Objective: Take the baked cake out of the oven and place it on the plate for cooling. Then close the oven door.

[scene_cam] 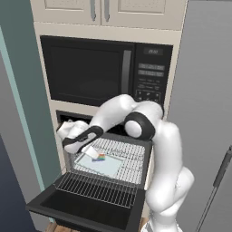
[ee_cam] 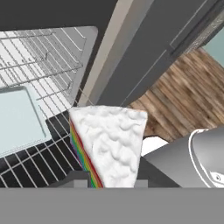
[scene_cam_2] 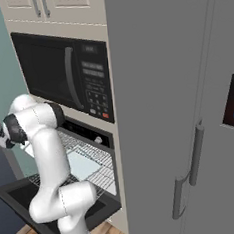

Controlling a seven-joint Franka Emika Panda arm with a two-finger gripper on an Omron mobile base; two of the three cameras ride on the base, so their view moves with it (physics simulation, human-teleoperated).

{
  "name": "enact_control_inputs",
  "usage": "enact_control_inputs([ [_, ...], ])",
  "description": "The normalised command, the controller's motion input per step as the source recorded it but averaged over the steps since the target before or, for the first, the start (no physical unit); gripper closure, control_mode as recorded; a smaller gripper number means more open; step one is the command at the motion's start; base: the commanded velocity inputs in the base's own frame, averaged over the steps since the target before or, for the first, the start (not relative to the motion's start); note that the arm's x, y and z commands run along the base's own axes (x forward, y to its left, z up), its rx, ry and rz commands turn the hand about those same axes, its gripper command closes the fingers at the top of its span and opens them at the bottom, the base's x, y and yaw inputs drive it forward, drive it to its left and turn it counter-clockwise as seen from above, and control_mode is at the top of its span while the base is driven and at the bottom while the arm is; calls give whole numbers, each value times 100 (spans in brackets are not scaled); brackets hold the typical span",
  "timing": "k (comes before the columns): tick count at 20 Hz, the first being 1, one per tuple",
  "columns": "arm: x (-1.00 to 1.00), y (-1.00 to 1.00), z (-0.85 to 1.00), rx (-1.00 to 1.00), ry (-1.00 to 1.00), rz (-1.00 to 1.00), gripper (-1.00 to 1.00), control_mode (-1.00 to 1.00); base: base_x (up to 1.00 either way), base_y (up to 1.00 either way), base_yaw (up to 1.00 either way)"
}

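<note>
Gripper [scene_cam: 94, 154] is closed on the cake slice [ee_cam: 109, 146], a white-frosted wedge with rainbow layers, held above the pulled-out wire rack [scene_cam: 115, 161] at the mouth of the oven [scene_cam: 102, 154]. Pale baking tray [scene_cam: 102, 164] sits on that rack, just beside the slice. Oven door [scene_cam: 86, 209] hangs fully open and level. Step in hand: carrying the cake out. The plate cannot be located. Next move calls for lifting clear of the rack, backing out over the door, then finding the plate.
</note>
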Motion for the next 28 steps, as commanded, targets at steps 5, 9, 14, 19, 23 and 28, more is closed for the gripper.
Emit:
enact_control_inputs([
  [5,-100,-34,95,16,-15,0,100,-100,0,0,0],
  [9,-72,-25,100,12,-5,0,100,-100,0,0,0],
  [14,-41,-25,100,9,-2,-1,100,-100,0,0,0],
  [19,-48,-13,100,7,0,0,100,-100,0,0,0],
  [23,-35,-6,40,1,0,0,100,-100,0,0,0],
  [28,-3,-10,23,0,2,0,100,-100,0,0,0],
])
